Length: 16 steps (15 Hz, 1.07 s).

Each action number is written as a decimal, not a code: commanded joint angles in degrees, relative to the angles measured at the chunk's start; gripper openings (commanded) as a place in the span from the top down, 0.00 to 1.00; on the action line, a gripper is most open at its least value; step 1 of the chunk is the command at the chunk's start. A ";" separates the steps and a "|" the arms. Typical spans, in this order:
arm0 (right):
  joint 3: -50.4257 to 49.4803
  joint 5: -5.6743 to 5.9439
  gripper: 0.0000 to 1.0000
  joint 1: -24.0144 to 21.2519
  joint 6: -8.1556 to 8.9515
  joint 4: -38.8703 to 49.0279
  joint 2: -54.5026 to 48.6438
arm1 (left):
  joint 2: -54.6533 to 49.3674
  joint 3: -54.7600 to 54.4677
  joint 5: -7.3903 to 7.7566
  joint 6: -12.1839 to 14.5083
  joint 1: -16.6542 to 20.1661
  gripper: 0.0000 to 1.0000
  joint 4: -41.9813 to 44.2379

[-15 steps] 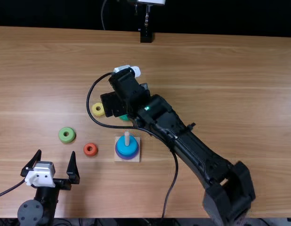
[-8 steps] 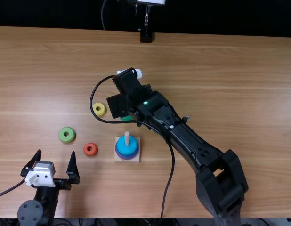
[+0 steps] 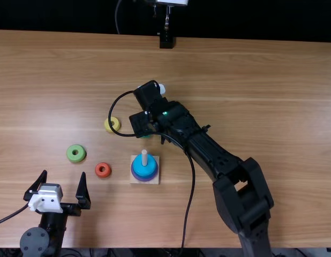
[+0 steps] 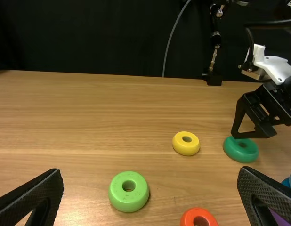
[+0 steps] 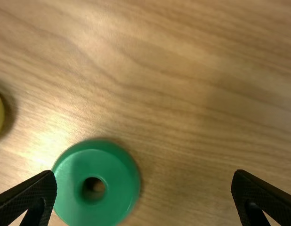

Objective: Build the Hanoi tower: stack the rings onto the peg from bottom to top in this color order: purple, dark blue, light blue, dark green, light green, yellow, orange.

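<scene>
In the top view my left gripper [image 3: 65, 174] stands open near the left front; in the left wrist view my left gripper [image 4: 149, 173] has nothing between its fingers. My right gripper [image 3: 140, 122] is over the dark green ring [image 3: 147, 136]. In the right wrist view my right gripper [image 5: 144, 174] is open above the dark green ring [image 5: 75, 188], which lies off-centre, nearer one finger. A wooden base [image 3: 134, 180] carries the peg [image 3: 144, 157], with a light blue ring [image 3: 144, 167] topmost, a dark blue ring [image 4: 286, 181] below, and the purple ring [image 3: 144, 179] lowest.
The yellow ring [image 3: 114, 124] lies beside the right gripper's cable [image 3: 110, 113]. The light green ring [image 3: 76, 153] and orange ring [image 3: 103, 170] lie on the table [image 3: 251, 75] between the left gripper and the other pieces. A black stand [image 3: 166, 42] is at the far edge.
My right gripper has shifted right and slightly nearer the table's front edge, and its arm has folded with it. The left arm and the rings have stayed put.
</scene>
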 commanded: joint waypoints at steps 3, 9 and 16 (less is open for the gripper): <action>0.64 0.23 0.00 0.06 -0.13 -0.41 0.66 | -0.62 -2.13 0.01 0.40 0.70 0.00 -0.22; 0.81 0.12 0.00 0.33 -0.03 -0.31 0.66 | -0.62 -2.13 0.01 0.40 0.70 0.00 -0.22; 2.75 0.12 0.00 1.64 0.40 -0.41 1.81 | -0.62 -2.13 0.01 0.40 0.70 0.00 -0.22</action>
